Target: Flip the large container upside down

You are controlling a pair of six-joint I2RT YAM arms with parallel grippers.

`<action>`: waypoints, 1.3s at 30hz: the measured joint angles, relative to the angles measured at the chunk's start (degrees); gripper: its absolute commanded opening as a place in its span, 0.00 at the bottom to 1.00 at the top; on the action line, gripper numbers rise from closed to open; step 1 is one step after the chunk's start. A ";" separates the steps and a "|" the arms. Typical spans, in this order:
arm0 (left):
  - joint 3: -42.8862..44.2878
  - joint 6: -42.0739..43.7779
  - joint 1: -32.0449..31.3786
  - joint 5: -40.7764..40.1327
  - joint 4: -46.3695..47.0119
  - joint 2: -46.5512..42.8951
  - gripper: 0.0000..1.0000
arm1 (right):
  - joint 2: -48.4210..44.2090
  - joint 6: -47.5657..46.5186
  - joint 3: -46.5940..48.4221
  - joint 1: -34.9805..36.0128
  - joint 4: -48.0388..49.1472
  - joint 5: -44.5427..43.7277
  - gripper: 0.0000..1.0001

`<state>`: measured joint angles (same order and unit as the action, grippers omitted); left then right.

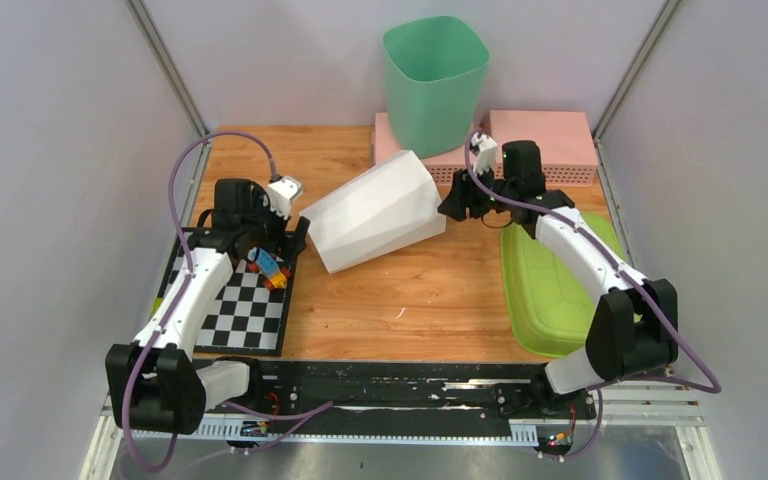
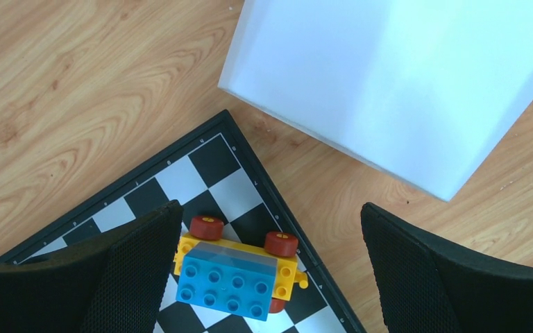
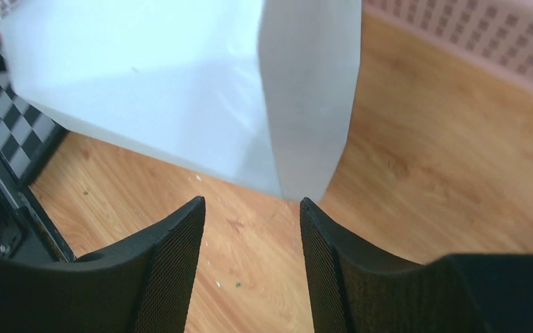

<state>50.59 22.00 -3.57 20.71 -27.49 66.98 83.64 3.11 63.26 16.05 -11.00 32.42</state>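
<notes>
Left gripper (image 2: 271,229) wide open, empty, over toy car (image 2: 234,276) at chessboard (image 2: 205,161) edge, white container (image 1: 375,212) on its side on wooden table (image 1: 410,300), right gripper (image 3: 251,208) part-open, empty, just beside it.

White container (image 1: 375,212) on its side

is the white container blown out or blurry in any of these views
top external: the white container is evenly lit, with its facets readable; left wrist: it looks bluish and nearly featureless, while the toy car is sharp; right wrist: its broad face is washed pale, and the pink grille behind looks soft
</notes>
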 measured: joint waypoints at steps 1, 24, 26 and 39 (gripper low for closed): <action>0.15 -0.13 0.00 -0.04 0.00 0.00 1.00 | -0.26 0.20 1.55 0.00 -0.07 0.35 0.57; 2.05 -6.34 -0.04 -10.62 3.17 3.65 1.00 | 17.92 12.11 24.76 -0.04 1.11 6.21 0.59; 2.05 -7.34 -0.04 -9.57 3.58 4.61 1.00 | 17.81 12.37 23.87 -0.04 1.14 6.84 0.59; 2.05 -12.87 -0.02 -0.11 5.60 8.85 1.00 | 17.33 15.21 19.76 -0.04 0.59 11.50 0.51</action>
<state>52.64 9.13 -3.60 20.60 -21.89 75.83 100.97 18.33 83.02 16.01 -10.41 43.92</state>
